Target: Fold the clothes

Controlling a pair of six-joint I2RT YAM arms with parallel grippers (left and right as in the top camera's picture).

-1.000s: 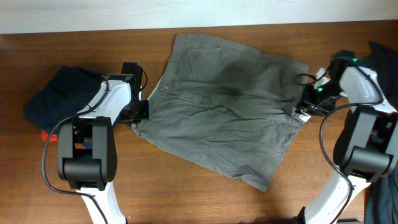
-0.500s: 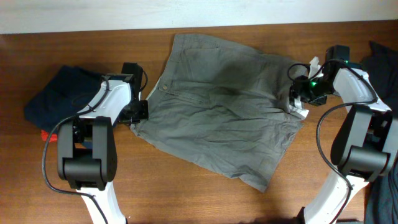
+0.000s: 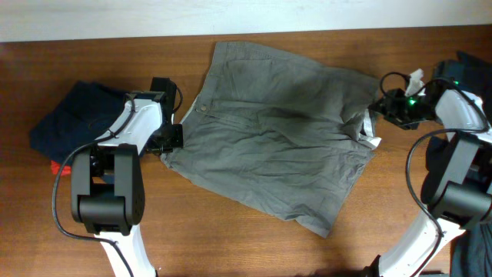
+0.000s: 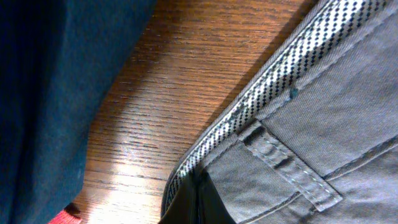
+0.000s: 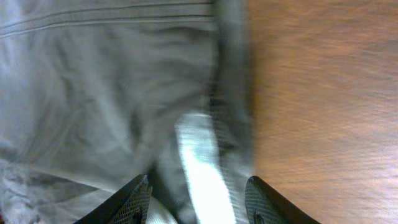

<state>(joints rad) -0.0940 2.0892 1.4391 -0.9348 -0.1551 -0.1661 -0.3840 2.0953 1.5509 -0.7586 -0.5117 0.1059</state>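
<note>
The shorts [image 3: 277, 146] lie flat on the table [image 3: 231, 246], long axis left to right: waistband left, leg hems right. My left pincer [image 3: 172, 140] sits at the near-left waistband corner, fingers together, apparently clamped on it. My right pincer [image 5: 199, 194] is apart, straddling the right hem edge. The cloth extends left from it.
</note>
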